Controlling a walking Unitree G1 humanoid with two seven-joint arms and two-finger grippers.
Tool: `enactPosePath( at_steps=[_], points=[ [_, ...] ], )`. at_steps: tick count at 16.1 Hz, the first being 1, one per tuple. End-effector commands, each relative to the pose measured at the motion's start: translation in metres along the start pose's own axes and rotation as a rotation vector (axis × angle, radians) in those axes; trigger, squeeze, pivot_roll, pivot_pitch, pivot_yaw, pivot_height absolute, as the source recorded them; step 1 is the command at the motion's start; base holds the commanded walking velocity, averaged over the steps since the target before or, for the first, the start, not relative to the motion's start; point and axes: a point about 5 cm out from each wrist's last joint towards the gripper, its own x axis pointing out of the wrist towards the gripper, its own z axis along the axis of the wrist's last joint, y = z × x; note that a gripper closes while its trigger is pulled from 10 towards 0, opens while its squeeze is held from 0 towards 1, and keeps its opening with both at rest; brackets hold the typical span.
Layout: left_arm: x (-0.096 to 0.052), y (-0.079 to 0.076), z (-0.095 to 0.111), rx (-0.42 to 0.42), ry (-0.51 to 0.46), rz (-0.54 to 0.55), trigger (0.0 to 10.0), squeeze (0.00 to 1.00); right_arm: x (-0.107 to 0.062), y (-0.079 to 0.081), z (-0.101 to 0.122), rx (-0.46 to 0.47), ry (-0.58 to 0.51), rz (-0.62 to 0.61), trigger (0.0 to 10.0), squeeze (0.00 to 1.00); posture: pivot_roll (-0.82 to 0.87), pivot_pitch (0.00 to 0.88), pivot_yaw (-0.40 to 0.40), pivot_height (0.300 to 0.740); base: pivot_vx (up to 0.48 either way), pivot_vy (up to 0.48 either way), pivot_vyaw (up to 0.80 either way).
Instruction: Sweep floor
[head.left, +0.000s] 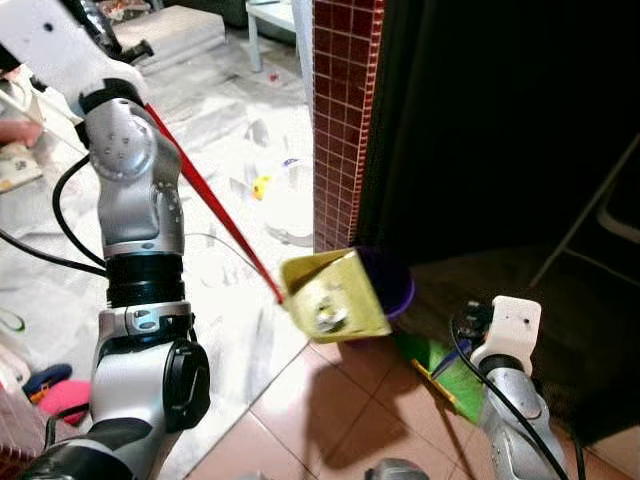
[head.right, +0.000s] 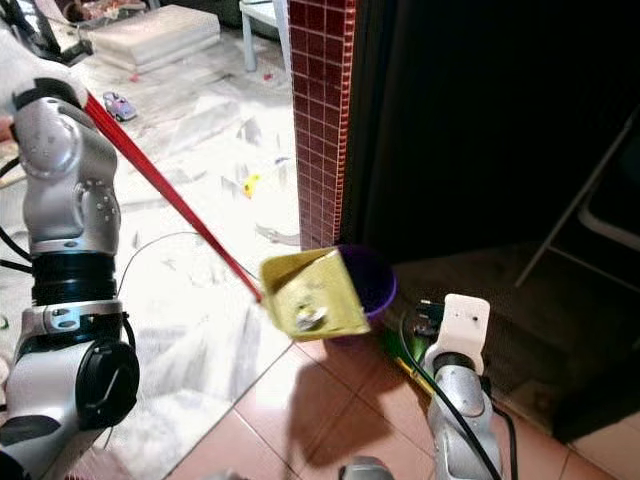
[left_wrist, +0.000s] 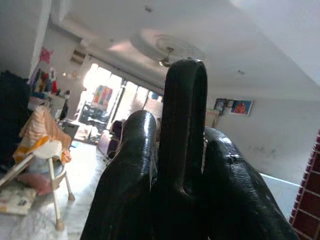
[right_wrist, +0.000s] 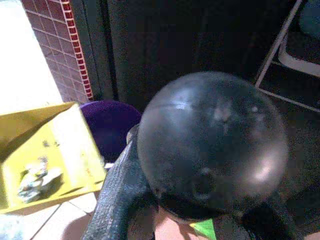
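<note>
A yellow dustpan (head.left: 335, 295) on a long red handle (head.left: 210, 200) hangs tilted over a purple bin (head.left: 398, 282) at the foot of a brick pillar. Grey scraps (head.left: 328, 318) lie inside the pan. My left gripper (left_wrist: 182, 165) is shut on the black looped end of the dustpan handle, up at my left shoulder. The right gripper (right_wrist: 195, 215) is shut on the broom's handle, whose round black knob (right_wrist: 212, 145) blocks most of the right wrist view. The broom's green head (head.left: 445, 368) rests on the tiles beside the bin, just in front of my right wrist (head.left: 505, 330).
The red-tiled pillar (head.left: 345, 110) stands right behind the bin, with a dark opening (head.left: 480, 120) and a dark mat (head.left: 560, 300) to its right. A folding chair leg (head.left: 590, 210) leans there. Small litter (head.left: 262, 187) lies on the pale marble floor; pink slippers (head.left: 65, 395) sit by my left side.
</note>
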Motion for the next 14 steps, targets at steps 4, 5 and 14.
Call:
enactPosePath(
  at_steps=[4, 5, 14],
  points=[
    [-0.002, -0.012, 0.009, -0.005, -0.049, -0.038, 10.0, 0.00, 0.000, 0.007, -0.010, 0.033, 0.062, 0.045, 10.0, 0.00, -0.16, 0.000, 0.088, 0.740, 0.448, -0.062, 0.00],
    [-0.003, -0.012, 0.006, -0.002, -0.034, -0.035, 10.0, 0.00, 0.000, 0.007, -0.010, 0.032, 0.062, 0.046, 10.0, 0.00, -0.16, 0.000, 0.089, 0.740, 0.371, -0.300, 0.00],
    [-0.015, -0.019, 0.005, 0.032, -0.083, -0.101, 10.0, 0.00, 0.001, 0.008, -0.010, 0.025, 0.064, 0.056, 10.0, 0.00, -0.16, 0.000, 0.084, 0.740, 0.122, -0.102, 0.00]
  ],
)
